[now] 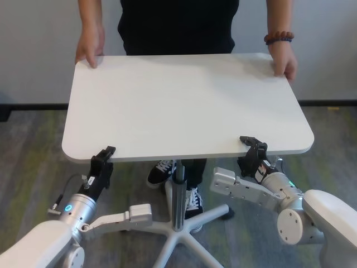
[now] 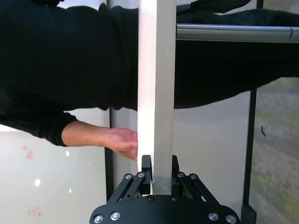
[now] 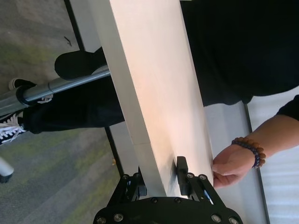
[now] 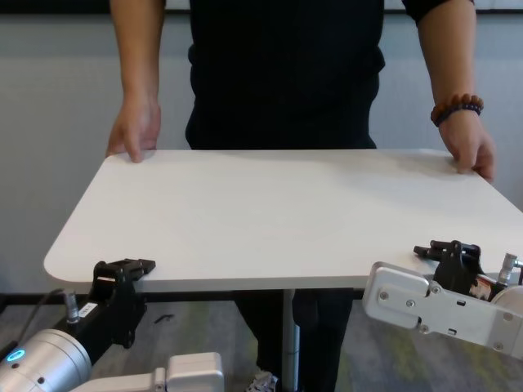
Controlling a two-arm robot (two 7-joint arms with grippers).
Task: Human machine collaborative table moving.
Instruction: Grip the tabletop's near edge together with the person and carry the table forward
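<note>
Item: the table (image 1: 184, 106), white rectangular top on a grey centre pole (image 1: 178, 195) with a star foot on the carpet. It stands between me and the human (image 4: 286, 73).

Hold, near edge, left corner: my left gripper (image 1: 103, 159) is clamped on the thin rim, one set of fingers (image 2: 146, 163) above and the other below, the board filling the narrow gap between them.

Hold, near edge, right corner: my right gripper (image 1: 252, 146) is closed the same way across the rim, fingers (image 3: 181, 165) pressed to the top face.

Hold, far edge: the human's hands sit on both far corners, the braceleted hand (image 1: 283, 60) opposite my right side.

Handling, as I judge it: stiff board, smooth matte face, likely slippery under a pinch; weight probably moderate and carried low by pole and foot. The rim near the corners looks the best purchase, since it resists twisting. An uneven pull could tilt the top or slide my fingers off.
</note>
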